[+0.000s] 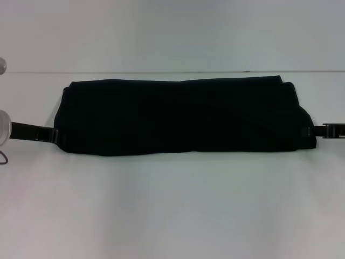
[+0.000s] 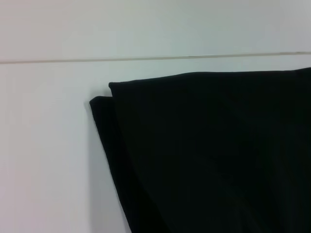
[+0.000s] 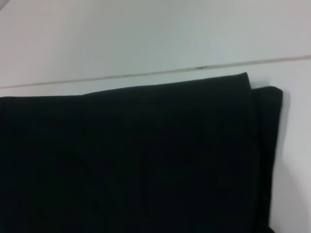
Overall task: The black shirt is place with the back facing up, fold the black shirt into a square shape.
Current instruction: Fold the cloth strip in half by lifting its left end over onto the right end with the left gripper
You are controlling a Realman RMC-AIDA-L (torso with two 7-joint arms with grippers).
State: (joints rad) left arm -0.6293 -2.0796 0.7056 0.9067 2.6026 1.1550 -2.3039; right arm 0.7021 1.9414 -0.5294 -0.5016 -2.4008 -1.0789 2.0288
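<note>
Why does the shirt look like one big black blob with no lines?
In the head view, the black shirt is so dark its folds barely show against the bright table; in the left wrist view, only layered edges stand out; the right wrist view looks soft and hazy.

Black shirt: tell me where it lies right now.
In the head view the black shirt lies folded into a long band across the middle of the white table, between the left gripper and the right gripper.

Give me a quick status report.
Left claw and right claw at opposite ends of the shirt. Shirt folded into a long band on the table, not square yet. Nothing in the way.
</note>
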